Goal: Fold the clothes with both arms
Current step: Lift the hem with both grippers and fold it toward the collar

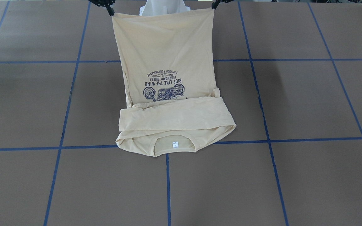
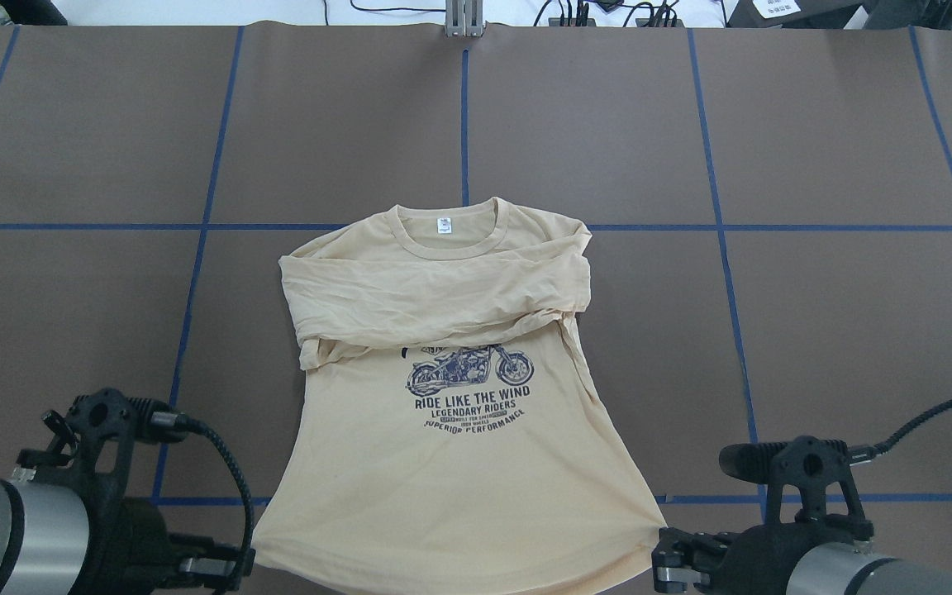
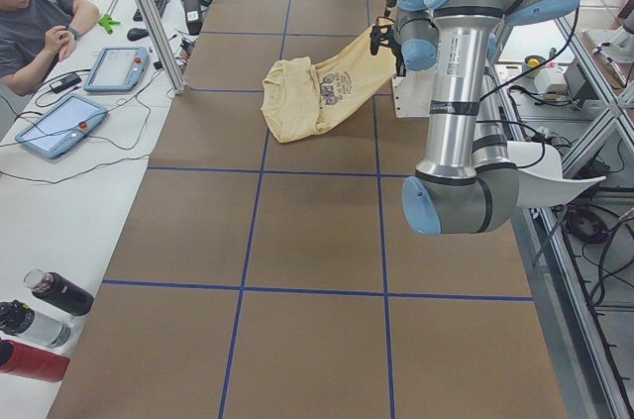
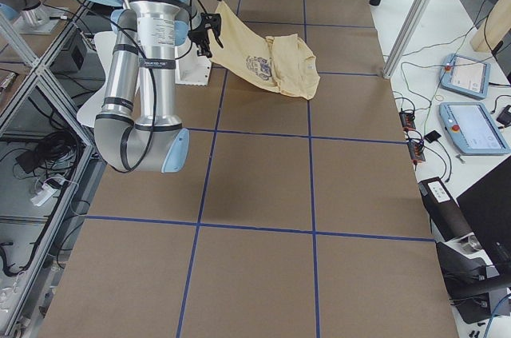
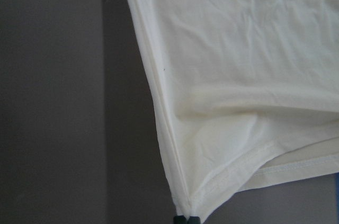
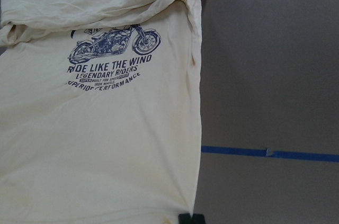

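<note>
1. The shirt is in the middle of the table, print up. Its collar end lies flat on the side away from the robot. Both sleeves are folded across the chest, covering the top of the print.
2. The left gripper is clenched on one hem corner. The wrist view shows the stitched corner nipped between the dark fingertips.
3. The right gripper is pinched on the other hem corner. The hem runs fairly straight between the two.
4. Both side views show the hem end raised off the table near the robot base. The cloth slopes down from there to the part that lies flat.
5. Judged from this, you are in the lengthwise fold, hem to collar. The sleeves look done, and the hem is picked up but not yet carried over.
6. The next move calls for both arms to travel together away from the robot, level and at the same spacing, so the hem stays straight.
7. Carry the hem over the sleeves and set it down at the collar. Lower it before you let go.
8. Watch the sleeves. The cloth is thin, and dragging it low could pull them out of place.
</note>
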{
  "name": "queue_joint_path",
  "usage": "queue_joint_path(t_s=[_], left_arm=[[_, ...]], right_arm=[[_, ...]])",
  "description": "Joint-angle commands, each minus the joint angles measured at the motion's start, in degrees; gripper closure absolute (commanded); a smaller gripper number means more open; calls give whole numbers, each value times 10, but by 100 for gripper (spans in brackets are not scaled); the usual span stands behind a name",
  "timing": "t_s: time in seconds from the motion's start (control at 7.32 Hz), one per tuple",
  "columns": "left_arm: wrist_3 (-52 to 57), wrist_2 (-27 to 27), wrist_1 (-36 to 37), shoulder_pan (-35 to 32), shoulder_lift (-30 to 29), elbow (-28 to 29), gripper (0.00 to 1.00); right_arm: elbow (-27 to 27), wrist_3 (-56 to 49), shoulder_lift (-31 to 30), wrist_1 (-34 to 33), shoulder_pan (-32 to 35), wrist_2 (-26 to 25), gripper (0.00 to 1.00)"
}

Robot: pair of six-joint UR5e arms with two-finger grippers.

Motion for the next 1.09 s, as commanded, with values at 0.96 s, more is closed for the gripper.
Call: queue_joint_path(t_s=[0.96], left_arm=[[8,24,7,-196,-113,195,100]], right_arm=[[-178,-59,162,-5,224,6,100]])
